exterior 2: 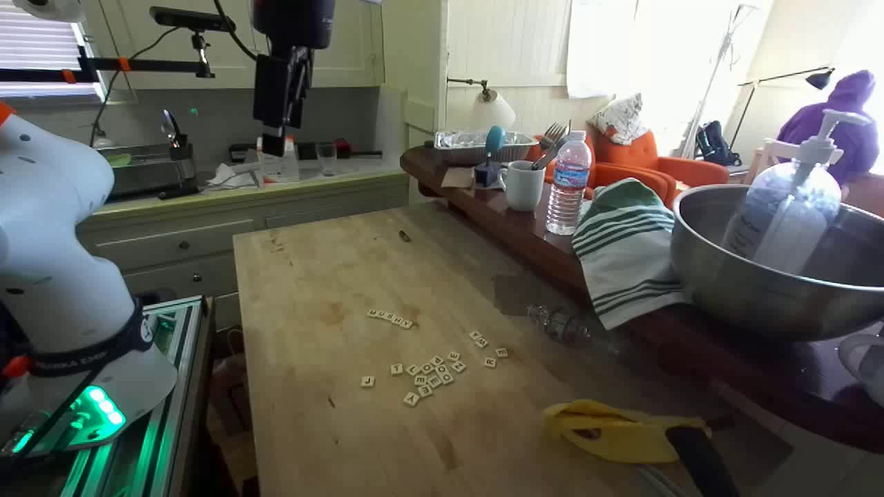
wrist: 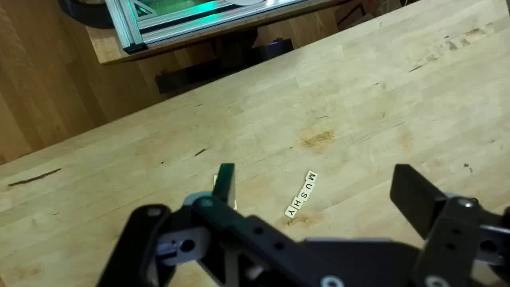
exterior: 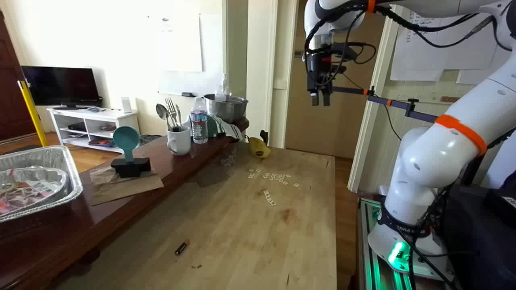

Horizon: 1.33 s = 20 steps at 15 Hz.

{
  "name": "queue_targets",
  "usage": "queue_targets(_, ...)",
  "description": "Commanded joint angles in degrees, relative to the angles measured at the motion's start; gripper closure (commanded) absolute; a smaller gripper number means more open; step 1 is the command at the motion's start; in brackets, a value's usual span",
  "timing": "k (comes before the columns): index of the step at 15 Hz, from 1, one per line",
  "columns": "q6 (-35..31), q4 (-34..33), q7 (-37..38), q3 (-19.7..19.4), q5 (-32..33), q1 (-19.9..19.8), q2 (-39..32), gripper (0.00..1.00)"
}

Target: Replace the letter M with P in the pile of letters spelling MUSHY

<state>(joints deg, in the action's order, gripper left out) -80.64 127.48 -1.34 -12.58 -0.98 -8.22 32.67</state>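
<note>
The claw point(wrist: 316, 183) is held spread above the bench point(exterior 2: 297, 290). Between the MUSHY tiles point(exterior 2: 389, 318) and its robot-side edge, broad room is left.

Both exterior views share the table point(exterior: 229, 225) from opposite ends; the wrist view looks down.
</note>
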Motion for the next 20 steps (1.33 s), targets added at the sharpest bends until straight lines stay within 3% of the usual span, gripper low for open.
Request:
queue_targets(1,0.14,-0.16,-0.39,0.62,-0.27,-0.86,-0.18,0.00)
queue_targets(6,0.14,-0.16,-0.39,0.62,-0.27,-0.86,-0.18,0.00)
queue_targets(9,-1.39,2.17,-0.23,2.70,1.33,-0.22,-0.15,0.00)
queue_targets(12,-6.32,6.79,-1.45,5.16,1.74,1.29,0.22,0.00)
queue_targets(17,-21.37,15.77,-9.99,7.21,1.52,5.49,1.49,0.00)
queue_targets(20,-27.00,19.89,-16.83,7.23,1.45,8.42,0.72,0.00)
